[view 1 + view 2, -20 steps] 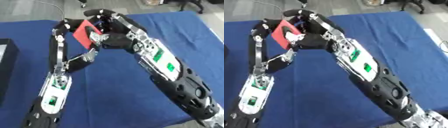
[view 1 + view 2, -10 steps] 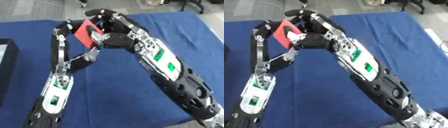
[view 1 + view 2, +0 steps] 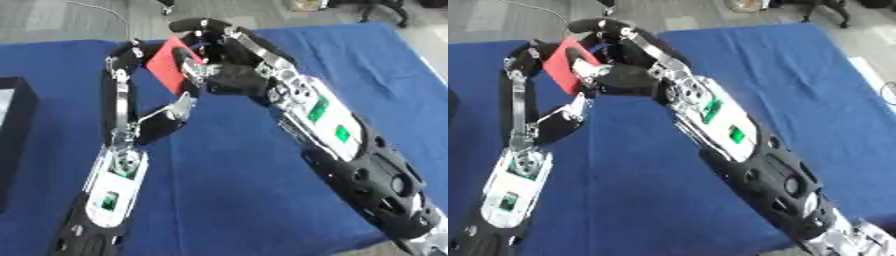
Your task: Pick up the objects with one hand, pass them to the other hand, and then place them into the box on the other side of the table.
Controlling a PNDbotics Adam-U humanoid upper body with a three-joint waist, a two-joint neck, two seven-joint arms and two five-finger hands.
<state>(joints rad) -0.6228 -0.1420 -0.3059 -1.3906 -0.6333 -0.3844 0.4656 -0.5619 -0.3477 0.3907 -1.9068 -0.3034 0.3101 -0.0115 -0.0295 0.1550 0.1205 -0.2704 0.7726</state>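
At the far left edge of the left eye view stands a black box (image 3: 16, 125) on the blue tablecloth (image 3: 227, 200); only a part of it shows.

Next to the right, the left arm comes in from the lower left and goes up the table. Its left hand (image 3: 131, 55) is at the far part of the table, above the cloth. Its fingers are curled at the upper left edge of a red object (image 3: 168, 62). The red object is tilted and lifted off the cloth, between the two hands.

Just right of it is the right hand (image 3: 219, 75). The right arm comes in from the lower right corner and reaches across to the middle. A silver finger (image 3: 191, 67) of this hand lies across the right side of the red object, and dark fingers curl over its top edge. So both hands touch the red object in the same moment, each closed on its own side of it. How far each hand wraps around it I cannot tell, because the hands hide part of it.
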